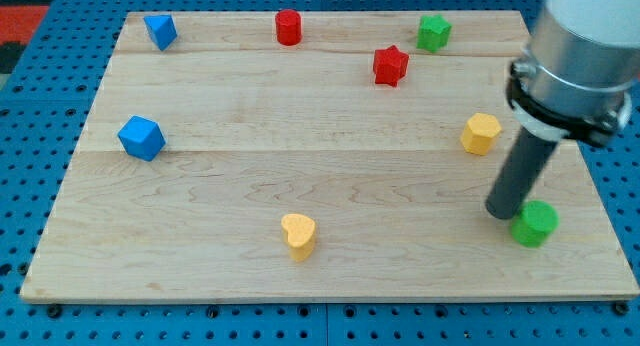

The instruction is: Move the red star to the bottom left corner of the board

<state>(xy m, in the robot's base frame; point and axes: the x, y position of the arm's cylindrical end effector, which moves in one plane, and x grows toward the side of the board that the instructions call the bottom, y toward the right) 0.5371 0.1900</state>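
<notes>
The red star (391, 65) lies near the view's top, right of centre, on the wooden board (330, 166). My tip (502, 211) rests on the board at the view's lower right, far below and right of the red star. It stands right beside a green cylinder (536, 223), touching or nearly touching its left side. The board's bottom left corner (45, 286) is far away across the board.
A red cylinder (289, 27) and a green star (434, 32) sit along the top. A blue block (160, 30) is at top left, a blue cube (141, 137) at left. A yellow hexagon (481, 133) is at right, a yellow heart (299, 235) at bottom centre.
</notes>
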